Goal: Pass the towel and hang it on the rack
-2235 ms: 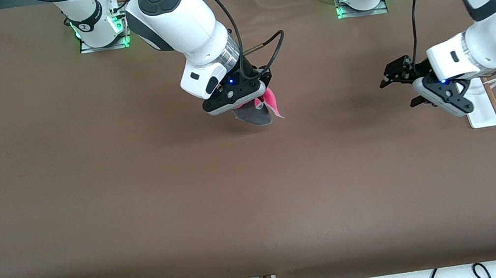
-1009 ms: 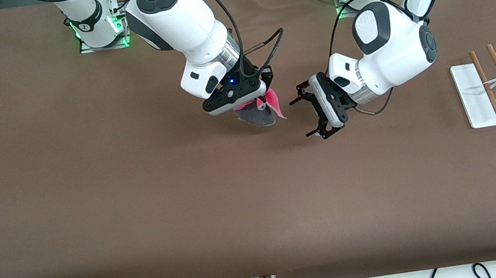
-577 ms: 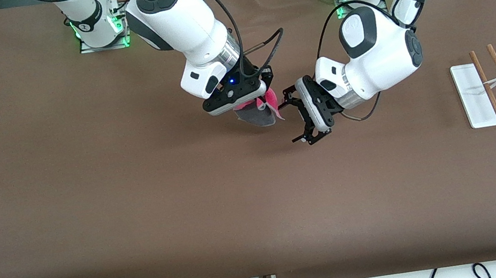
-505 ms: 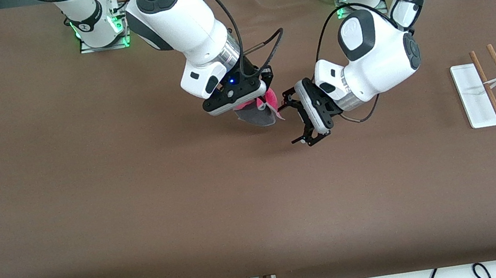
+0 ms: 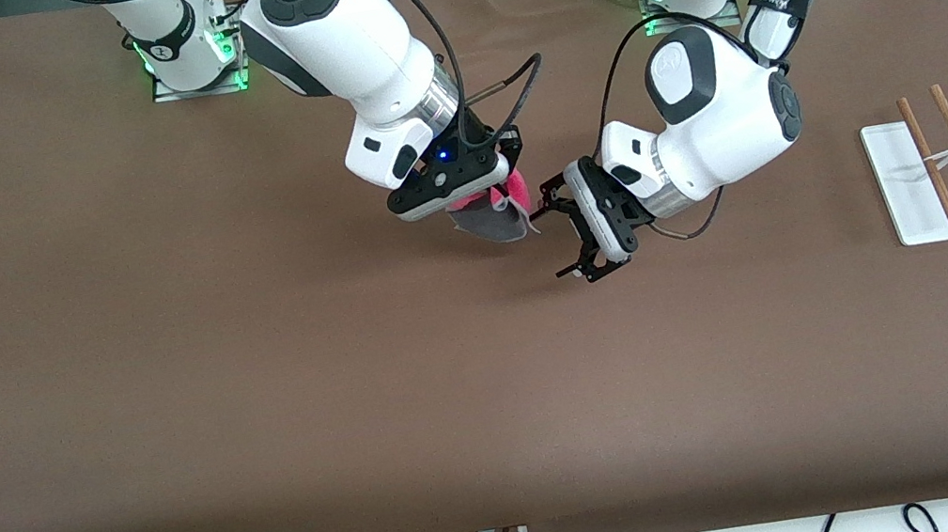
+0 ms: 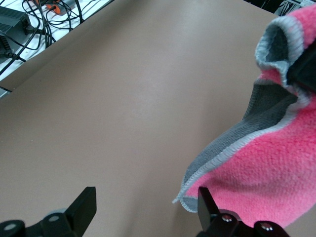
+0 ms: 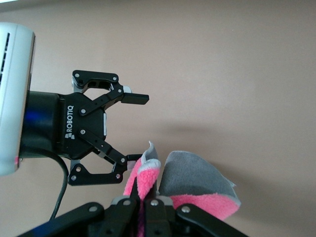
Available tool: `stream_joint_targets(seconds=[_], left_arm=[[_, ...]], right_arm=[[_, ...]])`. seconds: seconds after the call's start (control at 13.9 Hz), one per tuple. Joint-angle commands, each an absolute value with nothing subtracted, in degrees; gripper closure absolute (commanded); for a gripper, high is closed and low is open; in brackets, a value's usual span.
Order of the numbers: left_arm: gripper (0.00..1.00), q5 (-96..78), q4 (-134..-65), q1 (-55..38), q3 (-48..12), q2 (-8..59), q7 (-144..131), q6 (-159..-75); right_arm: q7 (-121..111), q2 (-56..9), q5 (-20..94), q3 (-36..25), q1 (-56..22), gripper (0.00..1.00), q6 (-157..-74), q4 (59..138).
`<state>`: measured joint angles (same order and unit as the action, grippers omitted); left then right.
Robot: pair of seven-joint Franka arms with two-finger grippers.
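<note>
Brown and bare across most of its width, the worktop (image 5: 265, 385) carried only the rack (image 5: 929, 165), which stood well apart from both arms at the left arm's end, its white base flat and its two wooden rods lying side by side. Over the middle of the worktop the right gripper (image 5: 490, 199) was clamped on the towel (image 5: 497, 217), which hung from its closed fingers with the pink face and the grey reverse both showing. The left gripper (image 5: 558, 238) was just beside the hanging cloth with its fingers spread wide; in the left wrist view the towel's (image 6: 266, 163) lower corner sat against the inner edge of one finger (image 6: 206, 206), not yet between the two. The step in hand looked like the handover itself, with the receiving gripper lined up but not yet gripping. The next move would likely call for the left gripper to slide a little further so the cloth's free edge lay between its fingers, then close, and only after that for the right gripper to let go.
</note>
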<state>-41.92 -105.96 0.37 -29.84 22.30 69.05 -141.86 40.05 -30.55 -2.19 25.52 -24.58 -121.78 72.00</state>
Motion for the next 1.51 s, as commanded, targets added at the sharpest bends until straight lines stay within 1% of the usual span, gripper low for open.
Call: stream_joint_targets(seconds=[0.0, 0.22, 0.29, 0.36, 0.43, 0.65, 0.79, 0.87, 1.15, 1.23, 1.44], left_arm=[[0.22, -42.5, -105.1, -0.4, -29.7, 22.6, 70.1, -141.9], [0.38, -42.4, -105.5, -0.5, -29.9, 22.6, 70.3, -141.4], [0.41, -42.4, -105.7, -0.9, -29.9, 22.4, 70.5, -141.3], [0.42, -42.4, -105.9, -0.9, -29.9, 22.3, 70.6, -141.2], [0.47, -42.4, -106.0, -0.9, -30.0, 22.2, 70.6, -141.1], [0.45, -42.4, -106.3, -0.7, -30.0, 21.9, 70.7, -139.8], [0.37, -42.4, -106.2, -0.1, -29.5, 21.3, 70.7, -137.4], [0.30, -42.4, -106.3, 0.7, -29.3, 20.8, 70.8, -135.9], [0.30, -37.7, -105.0, 7.5, -29.8, 18.5, 71.0, -123.2], [0.30, -37.7, -105.1, 7.6, -29.7, 17.6, 71.0, -121.7], [0.33, -37.9, -106.6, 6.8, -30.0, 15.0, 69.9, -121.2]], right_arm=[[40.3, -30.6, -2.3, 25.8, -24.5, 1.00, -122.1, 71.5], [40.3, -30.6, -2.3, 25.8, -24.5, 1.00, -122.5, 71.5], [40.3, -30.6, -2.3, 25.8, -24.5, 1.00, -122.5, 71.5], [40.3, -30.6, -2.3, 25.8, -24.5, 1.00, -122.5, 71.5], [40.3, -30.6, -2.3, 25.8, -24.5, 1.00, -122.5, 71.5], [40.3, -30.6, -2.3, 25.8, -24.5, 1.00, -122.5, 71.5], [40.3, -30.6, -2.3, 25.8, -24.5, 1.00, -122.5, 71.6], [40.3, -30.6, -2.3, 25.8, -24.5, 1.00, -122.5, 71.5], [40.3, -30.6, -2.3, 25.8, -24.5, 1.00, -122.5, 71.5], [40.3, -30.6, -2.3, 25.8, -24.5, 1.00, -122.5, 71.5], [39.9, -30.6, -2.4, 25.8, -24.5, 1.00, -122.5, 71.6]])
